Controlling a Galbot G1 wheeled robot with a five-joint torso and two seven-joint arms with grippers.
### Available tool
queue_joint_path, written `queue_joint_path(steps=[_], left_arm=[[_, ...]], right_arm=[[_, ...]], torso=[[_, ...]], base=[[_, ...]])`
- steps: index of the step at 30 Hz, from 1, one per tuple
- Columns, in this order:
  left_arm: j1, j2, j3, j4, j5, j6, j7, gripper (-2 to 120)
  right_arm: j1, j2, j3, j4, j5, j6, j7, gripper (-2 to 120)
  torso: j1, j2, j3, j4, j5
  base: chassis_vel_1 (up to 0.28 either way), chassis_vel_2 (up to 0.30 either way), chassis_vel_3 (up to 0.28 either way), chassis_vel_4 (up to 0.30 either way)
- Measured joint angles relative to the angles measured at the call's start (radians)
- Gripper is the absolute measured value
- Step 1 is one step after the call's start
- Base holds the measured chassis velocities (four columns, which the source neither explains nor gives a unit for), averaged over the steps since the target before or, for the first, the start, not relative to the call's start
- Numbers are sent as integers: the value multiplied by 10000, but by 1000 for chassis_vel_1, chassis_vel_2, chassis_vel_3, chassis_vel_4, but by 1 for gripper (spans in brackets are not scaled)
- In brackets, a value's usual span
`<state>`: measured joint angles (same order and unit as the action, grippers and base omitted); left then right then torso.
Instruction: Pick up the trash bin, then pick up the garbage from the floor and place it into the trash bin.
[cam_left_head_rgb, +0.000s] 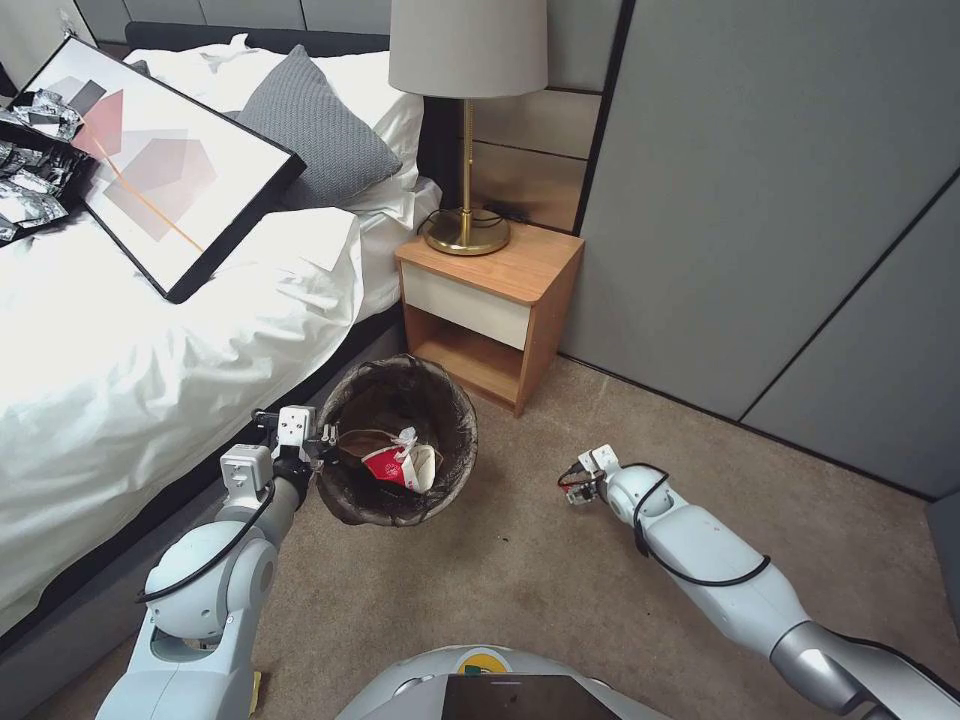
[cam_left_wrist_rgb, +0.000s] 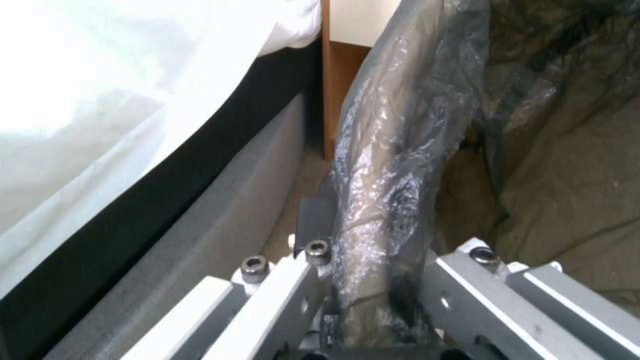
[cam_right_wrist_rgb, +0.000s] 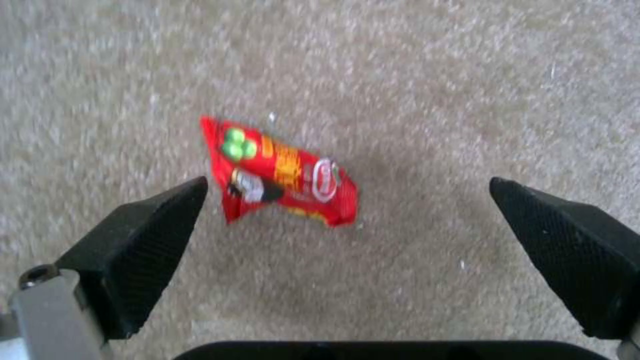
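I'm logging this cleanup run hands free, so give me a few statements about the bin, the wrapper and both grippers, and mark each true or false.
1. The left gripper is clamped on the rim of the trash bin. True.
2. The trash bin is empty. False: a red-and-white paper cup and brown paper lie inside it.
3. The right gripper is shut on a red snack wrapper. False: its fingers are spread wide and the wrapper lies on the carpet between them.
4. The bin is between the bed and the right gripper in the head view. True.
5. A lamp stands on the nightstand. True.
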<state>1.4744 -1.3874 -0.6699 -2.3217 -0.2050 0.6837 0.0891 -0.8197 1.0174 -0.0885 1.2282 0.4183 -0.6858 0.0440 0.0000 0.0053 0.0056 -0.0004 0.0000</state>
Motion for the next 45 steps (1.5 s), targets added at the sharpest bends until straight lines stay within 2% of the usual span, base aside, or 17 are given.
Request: queue_joint_path(steps=[30, 40, 45], left_arm=[[5, -39, -91, 1, -11, -6, 43, 0], [-22, -32, -82, 35, -20, -10, 47, 0], [-31, -38, -79, 63, -20, -13, 49, 0]], right_arm=[[333, 778, 112, -825, 45, 204, 103, 100], [264, 1023, 387, -1435, -248, 401, 46, 100], [258, 1188, 488, -1617, -352, 465, 46, 100]], torso=[[0, 0, 0, 2, -1], [0, 1, -1, 1, 0], [-1, 4, -3, -3, -11]], base=[[0, 0, 0, 0], [0, 0, 0, 0], [0, 0, 0, 0]])
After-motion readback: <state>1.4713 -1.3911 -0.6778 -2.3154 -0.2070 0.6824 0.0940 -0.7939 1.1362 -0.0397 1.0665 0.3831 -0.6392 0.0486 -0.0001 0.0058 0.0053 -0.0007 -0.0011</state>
